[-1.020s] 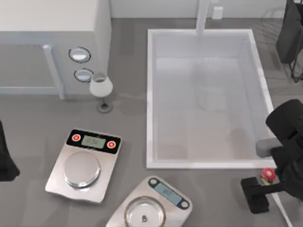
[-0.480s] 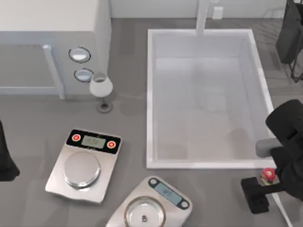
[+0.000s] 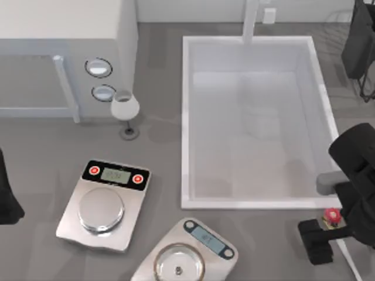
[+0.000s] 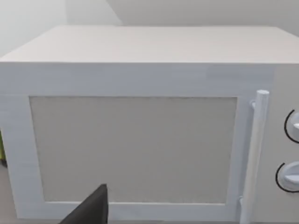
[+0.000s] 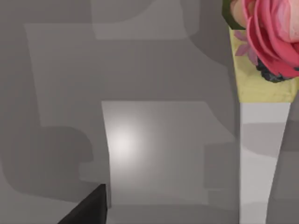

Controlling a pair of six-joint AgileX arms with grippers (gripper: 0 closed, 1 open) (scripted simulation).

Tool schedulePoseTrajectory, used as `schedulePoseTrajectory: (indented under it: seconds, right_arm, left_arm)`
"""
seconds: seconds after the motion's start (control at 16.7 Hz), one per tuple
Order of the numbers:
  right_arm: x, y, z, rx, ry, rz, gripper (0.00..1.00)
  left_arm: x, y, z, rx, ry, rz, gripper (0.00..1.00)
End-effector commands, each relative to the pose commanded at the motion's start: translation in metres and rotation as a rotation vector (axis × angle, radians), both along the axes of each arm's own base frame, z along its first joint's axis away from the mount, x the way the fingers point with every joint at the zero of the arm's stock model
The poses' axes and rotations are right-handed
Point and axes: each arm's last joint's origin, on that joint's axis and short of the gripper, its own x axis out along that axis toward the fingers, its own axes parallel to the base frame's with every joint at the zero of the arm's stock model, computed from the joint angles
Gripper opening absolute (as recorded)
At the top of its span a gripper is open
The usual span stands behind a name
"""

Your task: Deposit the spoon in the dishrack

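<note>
The spoon (image 3: 333, 216) lies near the table's right edge, just below the sink (image 3: 186, 117)'s lower right corner; its round red head shows (pale neck beside it, thin white handle running toward the lower right); the right gripper (image 3: 319, 237) sits against it, grip state unclear; the left arm (image 3: 7, 193) is parked at the left edge.

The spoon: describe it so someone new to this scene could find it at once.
Start at the big white sink on the table's right side and go to its near right corner. Just past that corner, by the right end effector, lies the spoon. Its small round red head and thin white handle set it apart from the two far larger scales on the left.
</note>
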Motion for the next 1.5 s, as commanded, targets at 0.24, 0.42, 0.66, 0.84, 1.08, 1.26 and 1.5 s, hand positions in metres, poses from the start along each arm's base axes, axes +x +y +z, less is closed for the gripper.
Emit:
schedulePoseTrajectory:
  seconds: [0.24, 0.42, 0.66, 0.84, 1.08, 1.26, 1.5]
  right_arm:
    - [0.0, 0.0, 0.0, 0.0, 0.0, 0.0, 0.0]
    - [0.001, 0.001, 0.022, 0.004, -0.034, -0.003, 0.0]
    - [0.01, 0.005, 0.038, 0.005, -0.039, -0.001, 0.0]
    - [0.022, 0.011, 0.074, 0.004, -0.038, -0.003, 0.0]
    - [0.021, 0.011, 0.141, -0.017, 0.008, -0.003, 0.0]
    - [0.012, 0.006, 0.189, -0.012, -0.001, -0.003, 0.0]
    - [0.002, 0.001, 0.221, 0.003, -0.034, -0.003, 0.0]
  left_arm:
    - [0.0, 0.0, 0.0, 0.0, 0.0, 0.0, 1.0]
    - [0.0, 0.0, 0.0, 0.0, 0.0, 0.0, 1.0]
    - [0.0, 0.0, 0.0, 0.0, 0.0, 0.0, 1.0]
    - [0.0, 0.0, 0.0, 0.0, 0.0, 0.0, 1.0]
    - [0.0, 0.0, 0.0, 0.0, 0.0, 0.0, 1.0]
    - [0.0, 0.0, 0.0, 0.0, 0.0, 0.0, 1.0]
    - [0.0, 0.0, 0.0, 0.0, 0.0, 0.0, 1.0]
